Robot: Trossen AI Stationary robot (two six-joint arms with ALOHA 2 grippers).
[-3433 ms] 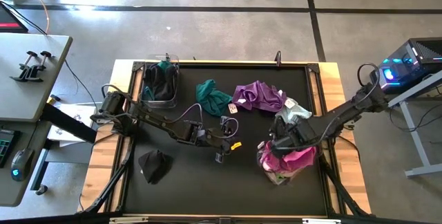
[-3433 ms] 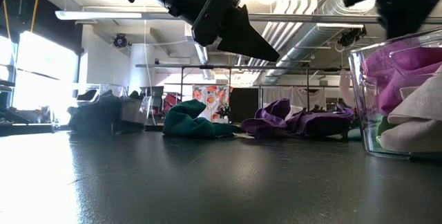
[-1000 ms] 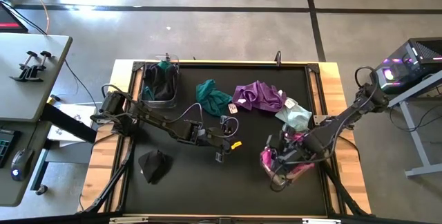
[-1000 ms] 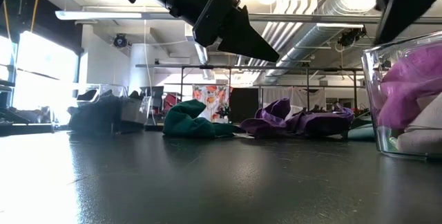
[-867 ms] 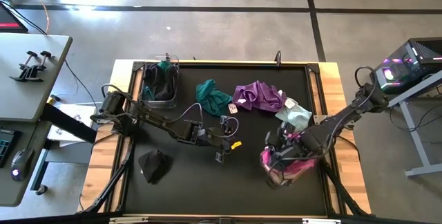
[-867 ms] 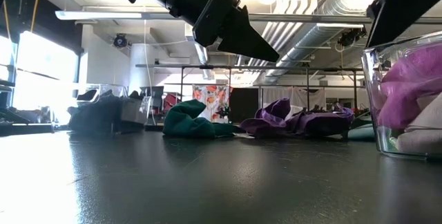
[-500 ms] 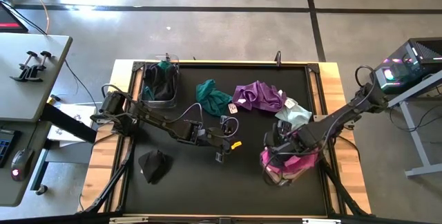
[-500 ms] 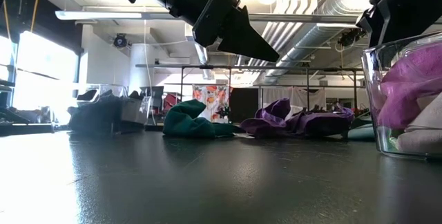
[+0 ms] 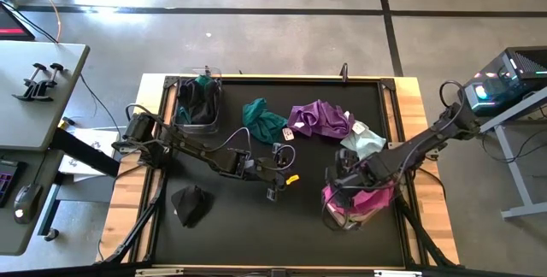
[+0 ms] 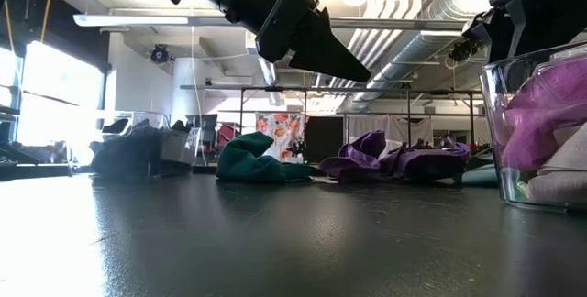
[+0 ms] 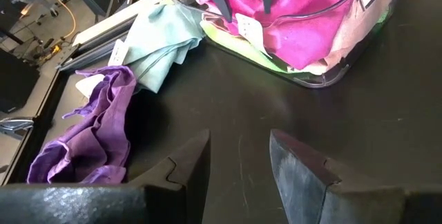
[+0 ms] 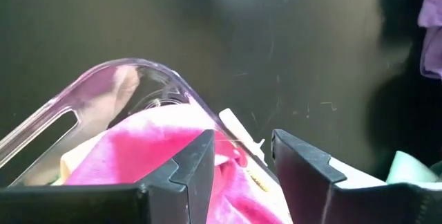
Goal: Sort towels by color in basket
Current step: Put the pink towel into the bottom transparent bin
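A clear basket at the near right holds magenta towels over pink and lime ones. My right gripper stands open above it, fingers pointing down at the top magenta towel. My left gripper hangs open over the bare middle of the table, nothing between its fingers. A teal towel, a purple towel, a mint towel and a black towel lie loose on the mat. My right gripper's fingertips come down from above to the top of the magenta towel in the basket. Whether they touch it, I cannot tell. Nothing is pinched between them.
A second basket with dark towels stands at the far left corner. The mat's raised frame runs round the table. Bare mat lies along the near edge between the black towel and the clear basket.
My right gripper has gone a little toward the table's far edge over the clear basket and has rolled about its own axis, its fingers staying apart. The basket has shifted a little to the right, and the loose towels have kept their places.
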